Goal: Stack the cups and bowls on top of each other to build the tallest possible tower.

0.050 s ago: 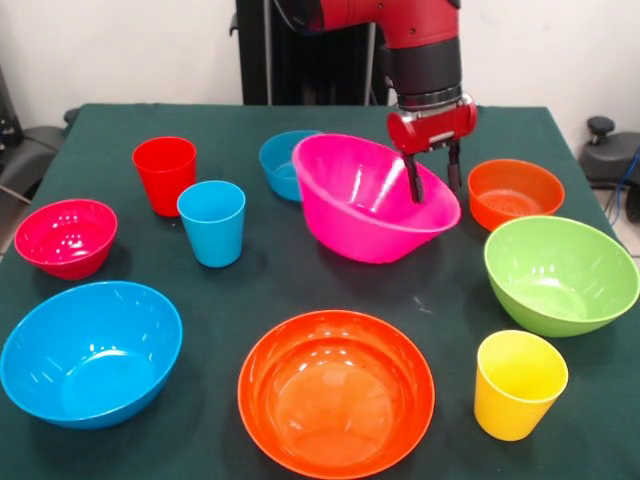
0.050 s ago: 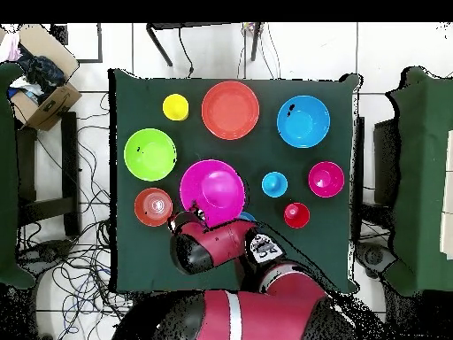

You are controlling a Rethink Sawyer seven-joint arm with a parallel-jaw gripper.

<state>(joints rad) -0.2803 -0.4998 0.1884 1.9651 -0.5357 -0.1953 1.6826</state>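
My gripper (image 1: 434, 180) is open over the right rim of the large pink bowl (image 1: 360, 200), one finger inside and one outside. The bowl sits tilted. A small blue bowl (image 1: 283, 165) peeks out behind it. To its left stand the red cup (image 1: 165, 172) and the light blue cup (image 1: 212, 222). The yellow cup (image 1: 518, 385) stands near the front right. In the overhead view the arm covers the near edge of the pink bowl (image 2: 212, 188).
Single bowls ring the pink one: small orange (image 1: 515, 192), large green (image 1: 560, 272), large orange (image 1: 335, 392), large blue (image 1: 92, 352) and small red (image 1: 66, 235). The green cloth table (image 1: 300, 290) shows between them.
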